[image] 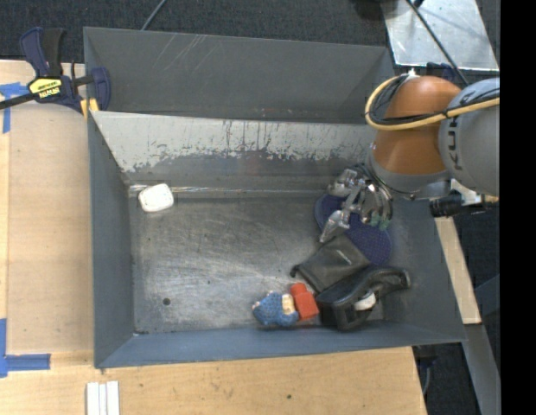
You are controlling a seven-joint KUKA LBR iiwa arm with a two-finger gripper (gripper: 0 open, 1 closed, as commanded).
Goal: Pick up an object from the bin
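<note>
The grey metal bin [216, 249] has a scuffed, bare floor across its middle and left. At 10 o'clock a small white lump [156, 198] lies alone by the back wall. At 3 o'clock lies a dark blue round thing [378, 245], its near edge touching a flat black pouch [333, 264]. At 4 o'clock a bulky black thing [359, 297] lies against the pouch. Toward 6 o'clock a fuzzy blue thing [272, 310] touches an orange block [304, 303].

One camera looks down into the whole bin [225, 258] from above, slightly off-centre.
</note>
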